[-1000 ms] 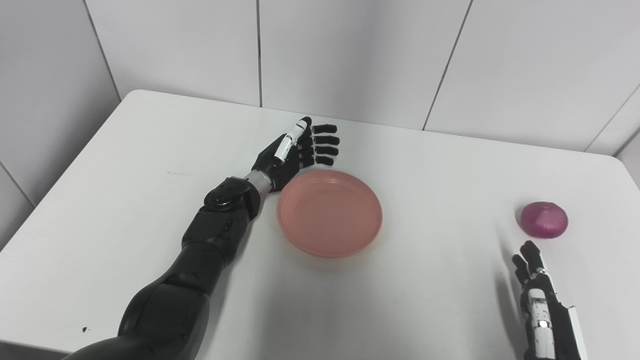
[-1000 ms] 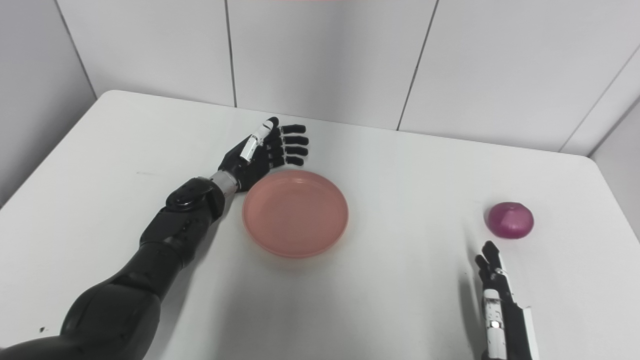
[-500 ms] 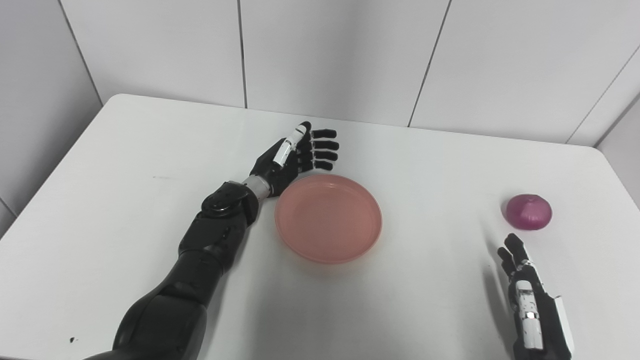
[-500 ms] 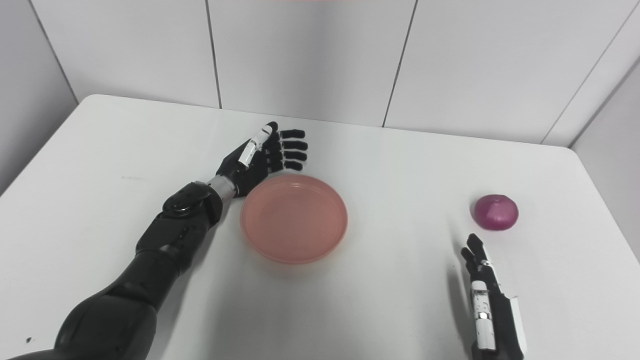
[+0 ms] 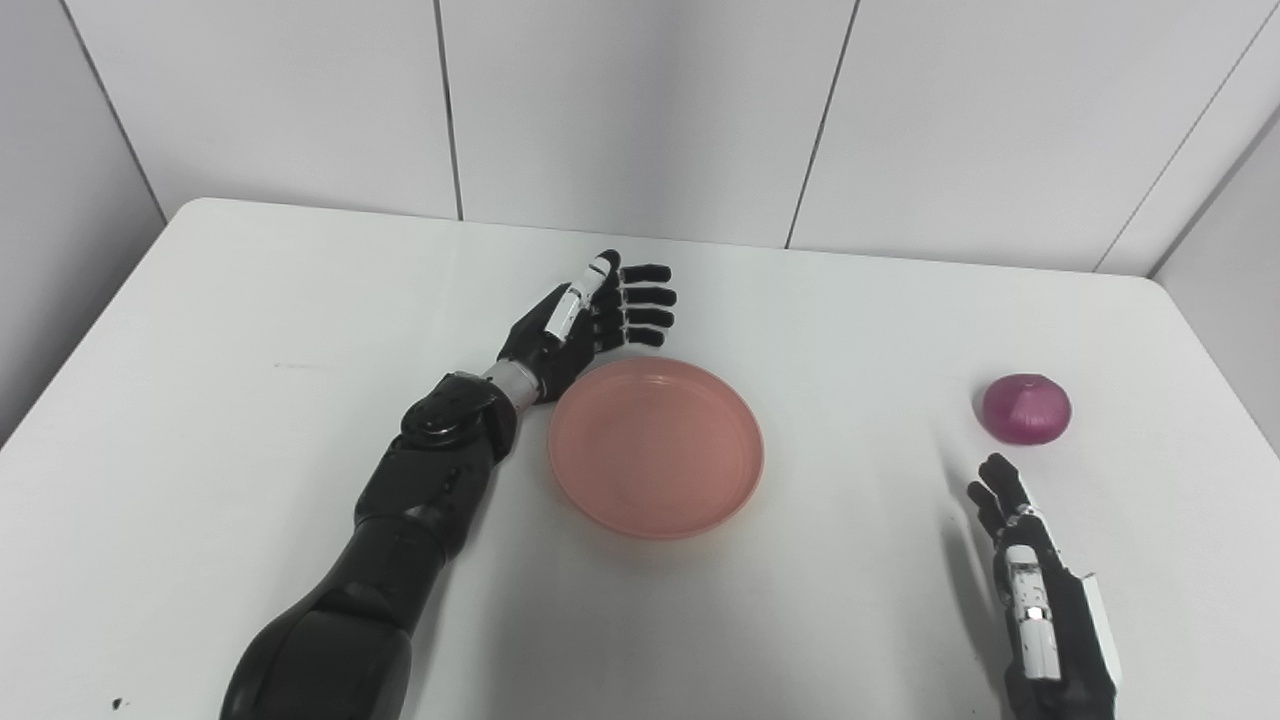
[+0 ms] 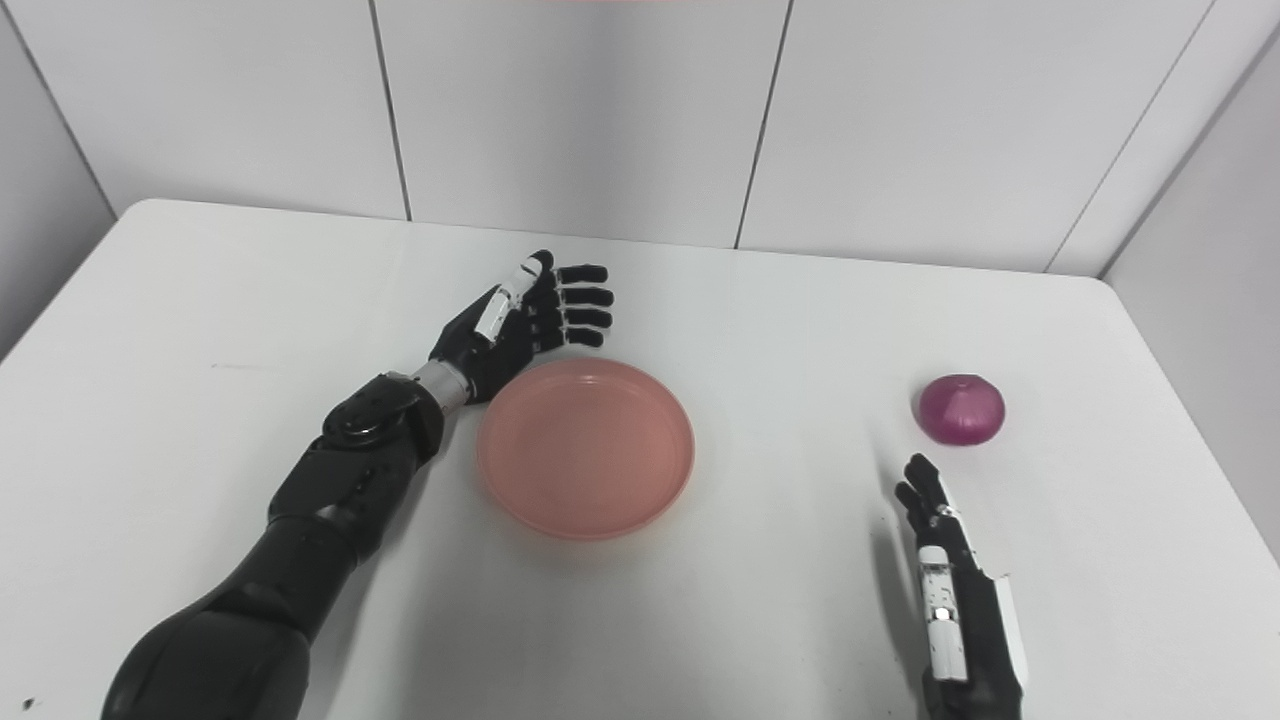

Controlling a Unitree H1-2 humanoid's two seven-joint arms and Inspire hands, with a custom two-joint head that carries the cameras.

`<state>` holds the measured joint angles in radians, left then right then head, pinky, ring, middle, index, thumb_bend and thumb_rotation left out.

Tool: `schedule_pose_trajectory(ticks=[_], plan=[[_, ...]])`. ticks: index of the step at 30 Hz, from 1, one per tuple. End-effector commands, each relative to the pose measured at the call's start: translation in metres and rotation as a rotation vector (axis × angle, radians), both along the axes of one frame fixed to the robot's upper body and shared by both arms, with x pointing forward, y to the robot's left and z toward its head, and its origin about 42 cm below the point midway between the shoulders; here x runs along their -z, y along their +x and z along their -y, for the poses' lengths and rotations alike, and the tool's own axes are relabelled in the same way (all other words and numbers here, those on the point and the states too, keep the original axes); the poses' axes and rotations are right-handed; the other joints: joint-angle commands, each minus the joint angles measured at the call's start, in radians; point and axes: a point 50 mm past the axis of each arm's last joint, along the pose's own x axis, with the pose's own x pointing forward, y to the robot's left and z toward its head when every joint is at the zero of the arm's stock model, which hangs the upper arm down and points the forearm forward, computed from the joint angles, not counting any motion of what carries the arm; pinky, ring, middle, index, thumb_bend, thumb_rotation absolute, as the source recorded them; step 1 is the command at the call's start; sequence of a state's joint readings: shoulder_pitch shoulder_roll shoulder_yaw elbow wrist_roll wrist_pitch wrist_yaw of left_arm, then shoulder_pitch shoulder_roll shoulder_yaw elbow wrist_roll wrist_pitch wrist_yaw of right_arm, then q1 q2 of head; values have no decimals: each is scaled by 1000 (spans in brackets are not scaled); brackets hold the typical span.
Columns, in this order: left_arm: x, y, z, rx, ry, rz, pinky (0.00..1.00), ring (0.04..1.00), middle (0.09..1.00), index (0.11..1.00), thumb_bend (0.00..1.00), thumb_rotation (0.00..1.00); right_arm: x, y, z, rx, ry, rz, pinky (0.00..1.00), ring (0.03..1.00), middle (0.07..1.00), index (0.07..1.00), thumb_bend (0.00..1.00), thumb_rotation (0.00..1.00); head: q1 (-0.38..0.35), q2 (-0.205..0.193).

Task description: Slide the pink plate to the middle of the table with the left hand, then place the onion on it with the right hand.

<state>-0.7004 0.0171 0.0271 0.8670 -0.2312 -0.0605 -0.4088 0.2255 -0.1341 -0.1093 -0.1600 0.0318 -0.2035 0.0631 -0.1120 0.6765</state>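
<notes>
Right robot hand (image 5: 1040, 580): nearest the camera, at the table's near right; stands edge-on with fingers straight, slightly apart and pointing away from the robot; holds nothing.

Table (image 5: 250, 300): white, matte, rounded corners; carries every object in view.

Pink plate (image 5: 656, 447): round, shallow, salmon-pink, with a low raised rim and an empty well; lies flat at roughly the middle of the table, so the sliding step appears done.

Red onion (image 5: 1026, 408): small, purple-red and glossy, flattened dome with a pointed top; sits upright on the table near the right edge, well apart from the pink plate.

Key relation: the red onion lies just beyond the right robot hand's fingertips, slightly to their right and not touching; the pink plate lies to the left of both. The right robot hand is far nearer the onion than the left. The onion has no marked long axis, so approach direction matters little.

Left robot hand (image 5: 590, 318): farthest of the working parts, just beyond the plate's far-left rim; fingers extended, side by side, pointing right, thumb raised; holds nothing, and contact with the rim cannot be confirmed.

Step in hand (judgement): reach for and grasp the onion, then carry it left onto the plate.

Risk (judgement): the rounded onion could roll away if nudged.
</notes>
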Motion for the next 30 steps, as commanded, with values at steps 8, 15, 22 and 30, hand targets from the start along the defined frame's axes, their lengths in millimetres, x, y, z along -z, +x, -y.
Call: schedule_pose_trajectory(ticks=[8, 15, 22, 30], plan=[[-16, 7, 20, 30, -10, 55, 652, 678, 694, 675, 375, 1000, 4, 3, -7, -6, 16, 2, 979, 941, 947, 943, 250, 1000, -8, 3], [-15, 5, 23, 27, -14, 55, 674, 689, 700, 683, 373, 1000, 5, 4, -7, -2, 6, 3, 962, 933, 942, 938, 268, 1000, -17, 5], [-15, 4, 25, 36, -20, 56, 692, 701, 711, 692, 373, 1000, 5, 4, -8, -5, 6, -3, 969, 935, 943, 939, 284, 1000, -29, 7], [-14, 2, 27, 41, -25, 54, 687, 700, 711, 690, 372, 1000, 5, 3, -9, 0, 8, -10, 974, 938, 943, 937, 279, 998, -35, 8]])
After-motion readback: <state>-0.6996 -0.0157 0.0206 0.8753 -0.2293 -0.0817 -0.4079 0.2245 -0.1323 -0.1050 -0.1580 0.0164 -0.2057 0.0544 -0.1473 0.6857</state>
